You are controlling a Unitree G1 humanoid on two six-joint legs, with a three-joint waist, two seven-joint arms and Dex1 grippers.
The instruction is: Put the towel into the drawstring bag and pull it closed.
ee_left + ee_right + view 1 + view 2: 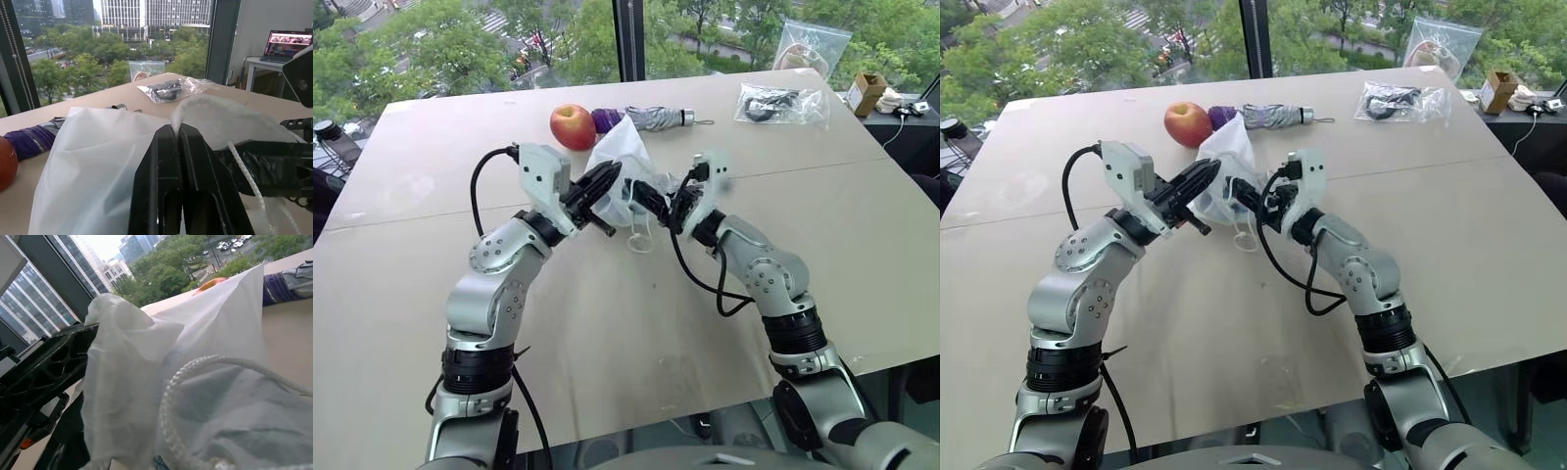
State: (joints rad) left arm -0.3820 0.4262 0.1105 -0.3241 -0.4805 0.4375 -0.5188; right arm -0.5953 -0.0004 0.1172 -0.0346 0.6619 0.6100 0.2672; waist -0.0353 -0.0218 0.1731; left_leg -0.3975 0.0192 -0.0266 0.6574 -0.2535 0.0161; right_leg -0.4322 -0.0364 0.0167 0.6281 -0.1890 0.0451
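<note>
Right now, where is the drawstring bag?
The drawstring bag is at the table's middle, between the left end effector and right end effector, just in front of the red apple and folded umbrella.

Both arms raised over the table, elbows bent, forearms angled inward so the two grippers nearly meet at centre. Left gripper (599,186) points forward and toward the right arm, fingers (168,171) pressed flat together (no visible gap in the left wrist view), pinching a fold of the drawstring bag (619,162). Right gripper (646,199) points toward the left arm, wrist cocked, its tips right at the bag; finger spread not readable. Grippers sit just beside each other.
</note>
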